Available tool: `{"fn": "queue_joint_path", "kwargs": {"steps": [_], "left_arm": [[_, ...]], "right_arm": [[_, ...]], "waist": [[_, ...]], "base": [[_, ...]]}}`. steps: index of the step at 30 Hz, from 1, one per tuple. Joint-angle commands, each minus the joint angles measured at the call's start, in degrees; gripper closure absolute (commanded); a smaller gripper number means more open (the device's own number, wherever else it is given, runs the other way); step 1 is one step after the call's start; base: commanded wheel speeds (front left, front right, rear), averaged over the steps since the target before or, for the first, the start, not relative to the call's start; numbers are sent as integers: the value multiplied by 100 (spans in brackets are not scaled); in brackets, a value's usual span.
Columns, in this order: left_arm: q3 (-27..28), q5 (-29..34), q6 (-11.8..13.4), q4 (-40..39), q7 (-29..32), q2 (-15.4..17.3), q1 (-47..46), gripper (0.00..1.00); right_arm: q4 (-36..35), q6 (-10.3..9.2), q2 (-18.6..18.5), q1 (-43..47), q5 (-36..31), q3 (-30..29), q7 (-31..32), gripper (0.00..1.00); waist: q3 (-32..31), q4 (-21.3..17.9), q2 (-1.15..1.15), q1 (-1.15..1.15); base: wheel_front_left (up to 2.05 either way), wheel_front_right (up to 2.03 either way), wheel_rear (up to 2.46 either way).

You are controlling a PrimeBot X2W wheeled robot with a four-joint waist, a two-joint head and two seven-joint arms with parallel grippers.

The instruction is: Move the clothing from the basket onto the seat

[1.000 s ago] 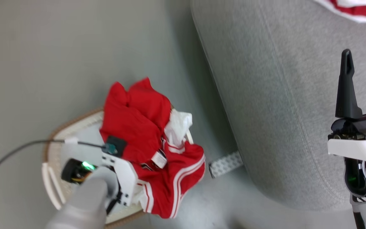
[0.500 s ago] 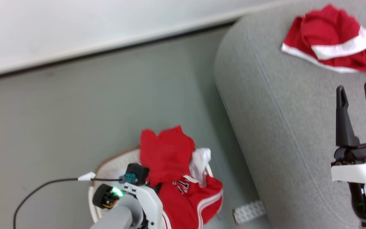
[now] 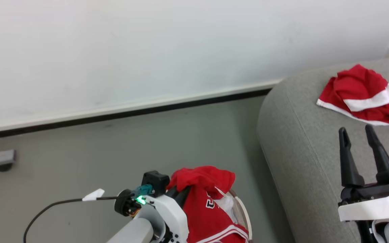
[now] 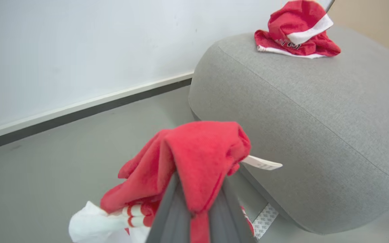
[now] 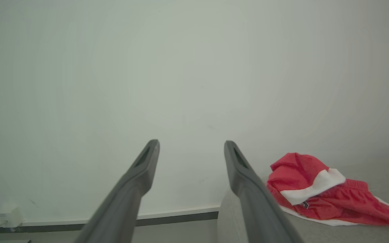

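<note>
Grey floor (image 3: 113, 145) under white wall (image 3: 147, 50); seat (image 3: 299, 152) bears clothing (image 3: 360, 91); left gripper (image 4: 199, 189) clamps red garment (image 4: 201, 152), right gripper (image 3: 355, 129) has fingers (image 3: 348, 162) apart

bright, even, soft-shadowed light; sharp head view, wide-angle bending and near-edge blur in wrist views

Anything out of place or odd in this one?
A pale dotted strip lies on the floor, poking out from under the edge of the seat; it is not part of the clothing. Nothing else stands out.
</note>
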Motion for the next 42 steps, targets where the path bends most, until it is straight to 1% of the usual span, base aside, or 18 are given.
{"fn": "queue_joint_path", "kwargs": {"steps": [1, 8, 17, 29, 33, 42], "left_arm": [[93, 101, 43, -202, -3, 82, 115, 100], [471, 270, 160, -1080, -4, 306, 236, 100], [760, 344, 294, -1994, 40, 587, -91, 100], [1016, 279, 654, -3067, 395, 885, -358, 100], [1002, 269, 744, -3320, 495, 954, -227, 100], [930, 212, 819, -3575, 549, 945, -67, 100]], "right_arm": [[8, -13, 18, 111, 22, 30, 1, 0], [88, -13, 97, 230, 64, 209, 1, 0], [172, -13, 278, 322, 164, 526, 1, 0], [262, -13, 335, 338, 262, 994, 1, 0], [314, -13, 318, 312, 305, 1156, 1, 0], [375, -13, 238, 208, 429, 1374, 1, 0]], "waist": [[-238, 186, 0, 1], [-475, 295, 0, 1], [-587, 415, 0, 1], [-719, 403, 0, 1], [-724, 386, 0, 1], [-712, 428, 0, 1]], "base": [[0, 0, 0], [0, 0, 0], [0, 0, 0], [0, 0, 0], [0, 0, 0], [0, 0, 0]]}}
